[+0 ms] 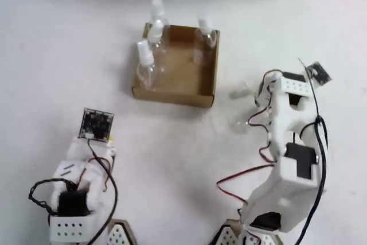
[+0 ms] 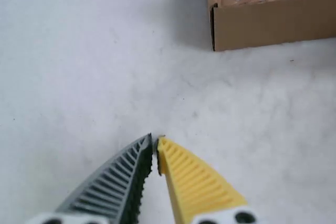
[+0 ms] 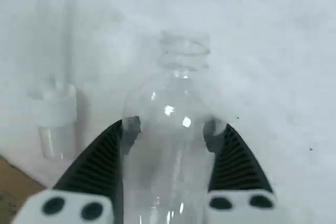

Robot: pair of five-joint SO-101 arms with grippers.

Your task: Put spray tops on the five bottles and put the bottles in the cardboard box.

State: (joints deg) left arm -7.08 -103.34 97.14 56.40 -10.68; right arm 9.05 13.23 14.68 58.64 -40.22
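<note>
Right end effector closed around an uncapped clear bottle, low over the table, right of the cardboard box. Loose spray top lies just beside it. I see capped bottles standing in the box. Left end effector pinched closed, empty, near the box corner.

The cardboard box sits open in the upper middle of the high view. Four clear capped bottles stand in it, three at its left and one at its right. Right of the box, my right claw pinches an uncapped bottle, with a loose spray top lying beside it.
</note>
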